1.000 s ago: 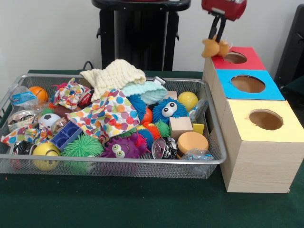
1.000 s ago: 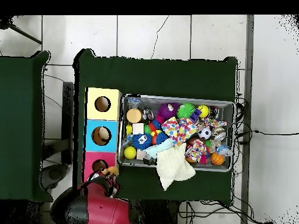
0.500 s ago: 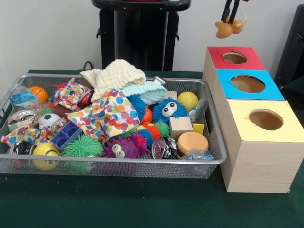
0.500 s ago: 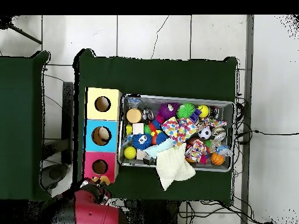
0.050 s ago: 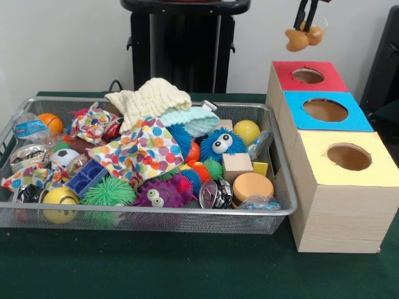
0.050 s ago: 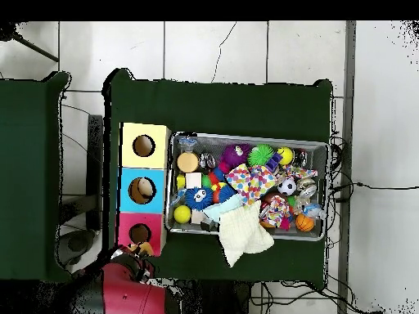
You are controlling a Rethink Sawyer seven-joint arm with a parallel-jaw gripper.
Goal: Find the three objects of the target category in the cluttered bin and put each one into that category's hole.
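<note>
The gripper (image 5: pixel 303 28) has risen from just beside the red box (image 5: pixel 307 75) a second ago to the top edge of the front view, its fingers clamped on a small orange toy (image 5: pixel 303 38) that now hangs high above the red box's hole (image 5: pixel 308 75), a little to the left of it. So the toy is carried, not yet dropped, and the move looks like a lift to clear the box's rim before lining up over a hole. The blue box (image 5: pixel 325 110) and yellow box (image 5: pixel 346 157) sit nearer, the cluttered bin (image 5: pixel 149 213) on the bench (image 5: pixel 187 268) to the left. The arm is cut off; overhead, the toy is too small to make out
</note>
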